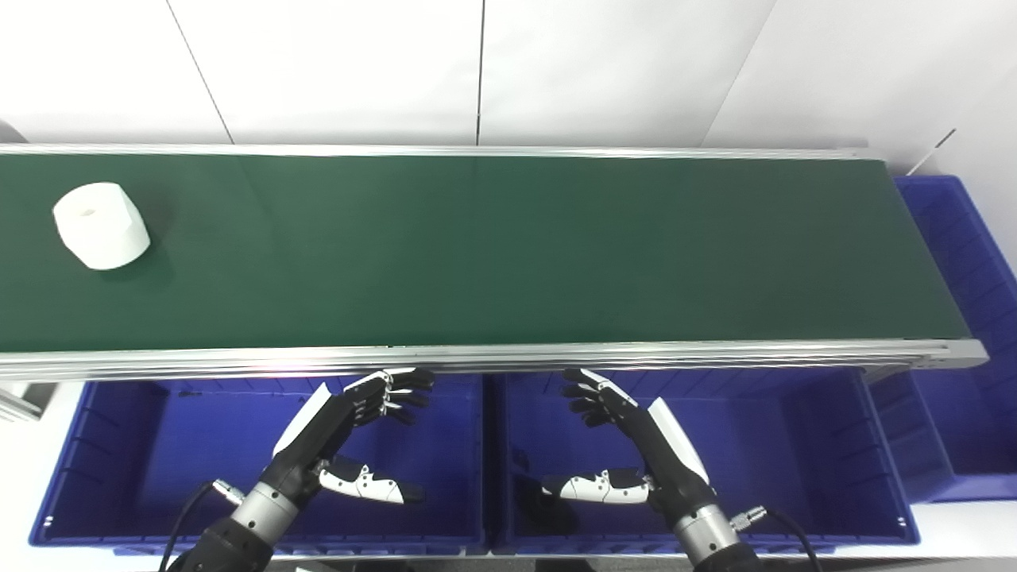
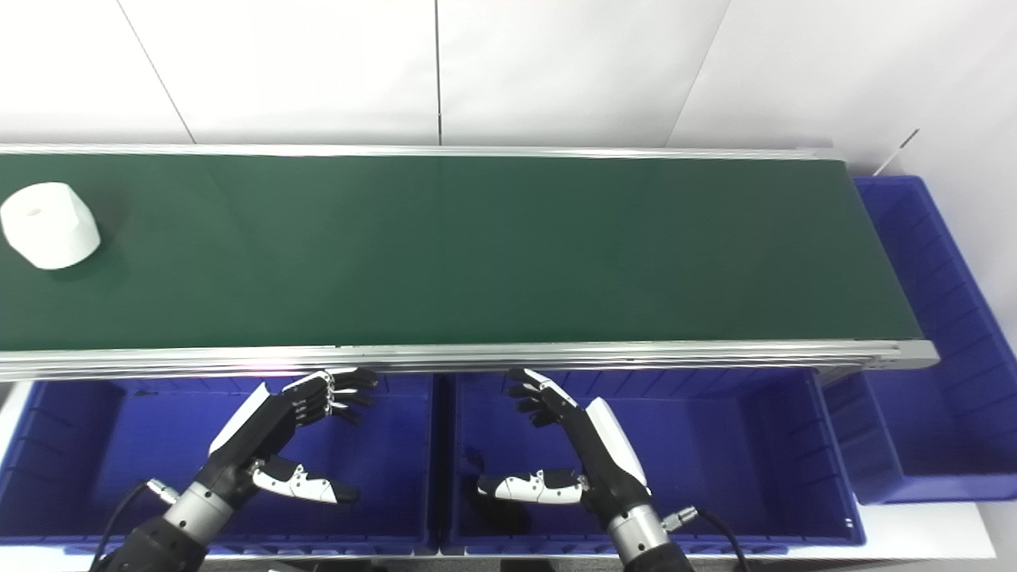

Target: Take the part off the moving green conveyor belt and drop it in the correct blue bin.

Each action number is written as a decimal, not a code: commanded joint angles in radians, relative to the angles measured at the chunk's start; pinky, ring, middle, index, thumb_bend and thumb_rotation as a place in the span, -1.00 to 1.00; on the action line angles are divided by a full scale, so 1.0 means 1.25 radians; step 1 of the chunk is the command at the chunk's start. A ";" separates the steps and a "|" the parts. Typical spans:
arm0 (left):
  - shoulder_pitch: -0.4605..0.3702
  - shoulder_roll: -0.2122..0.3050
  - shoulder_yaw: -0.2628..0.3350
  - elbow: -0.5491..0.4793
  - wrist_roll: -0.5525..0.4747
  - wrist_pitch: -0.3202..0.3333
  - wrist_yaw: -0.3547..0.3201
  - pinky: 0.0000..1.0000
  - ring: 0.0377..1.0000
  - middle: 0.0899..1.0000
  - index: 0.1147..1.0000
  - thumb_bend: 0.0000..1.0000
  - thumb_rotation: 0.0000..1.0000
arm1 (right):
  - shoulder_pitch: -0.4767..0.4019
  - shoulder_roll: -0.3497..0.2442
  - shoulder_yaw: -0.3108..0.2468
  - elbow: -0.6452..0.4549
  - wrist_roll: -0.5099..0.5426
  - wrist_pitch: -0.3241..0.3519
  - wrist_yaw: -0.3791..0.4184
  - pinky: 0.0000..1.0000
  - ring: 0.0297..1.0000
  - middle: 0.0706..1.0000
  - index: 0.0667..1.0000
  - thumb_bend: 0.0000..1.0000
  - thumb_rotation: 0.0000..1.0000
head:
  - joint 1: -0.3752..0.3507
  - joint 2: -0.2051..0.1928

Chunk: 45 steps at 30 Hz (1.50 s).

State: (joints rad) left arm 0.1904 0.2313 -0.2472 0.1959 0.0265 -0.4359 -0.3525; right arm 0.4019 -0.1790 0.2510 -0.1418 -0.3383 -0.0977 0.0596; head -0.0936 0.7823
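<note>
A white part [image 1: 101, 225] sits far left on the green belt [image 1: 508, 254]. The left hand [image 1: 349, 437] and right hand [image 1: 628, 445] hang over the blue bins [image 1: 890, 477], fingers spread, holding nothing.

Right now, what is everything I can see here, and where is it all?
Part: one, white, chunky faceted piece with a small hole on top, far left of the belt.
Conveyor belt: one, dark green, silver rails, spanning the view.
Bins: three, blue; left bin and middle bin in front of the belt, end bin beyond its right end.
Wall: white panels behind.
Left hand: black and white, open, over the left bin.
Right hand: black and white, open, over the middle bin.
</note>
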 commanded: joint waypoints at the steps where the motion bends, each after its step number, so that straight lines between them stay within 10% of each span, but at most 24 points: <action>1: -0.007 0.008 0.002 -0.013 -0.007 -0.027 0.006 0.27 0.45 0.55 0.49 0.69 -0.60 | -0.001 0.000 -0.001 -0.012 0.002 -0.047 -0.009 0.45 0.54 0.60 0.72 0.49 -0.42 | 0.001 0.000; 8: -0.009 0.006 0.001 -0.005 -0.007 -0.027 0.006 0.28 0.45 0.54 0.49 0.69 -0.63 | -0.003 0.001 -0.001 0.000 0.009 -0.059 -0.012 0.44 0.54 0.59 0.71 0.50 -0.46 | 0.005 -0.015; 27: -0.042 -0.001 -0.065 0.125 0.018 -0.027 0.111 0.20 0.37 0.46 0.43 0.77 -0.60 | -0.046 -0.002 -0.010 0.205 -0.001 -0.202 -0.053 0.36 0.52 0.57 0.67 0.55 -0.52 | 0.145 -0.235; 33: -0.020 -0.057 0.064 0.121 -0.101 -0.027 -0.021 0.14 0.26 0.37 0.40 0.83 -0.70 | -0.061 0.004 -0.010 0.238 0.008 -0.221 -0.056 0.34 0.49 0.54 0.64 0.57 -0.57 | 0.182 -0.261; 45: 0.022 -0.076 0.244 -0.198 -0.264 -0.027 -0.216 0.14 0.26 0.39 0.33 0.87 -0.84 | -0.078 0.017 -0.010 0.279 0.010 -0.257 -0.070 0.37 0.50 0.54 0.65 0.57 -0.54 | 0.198 -0.273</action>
State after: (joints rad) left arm 0.2350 0.1351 0.0562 0.0008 -0.2544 -0.4363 -0.6002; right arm 0.3106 -0.1627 0.2423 0.2182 -0.3308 -0.3593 -0.0122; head 0.1533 0.4403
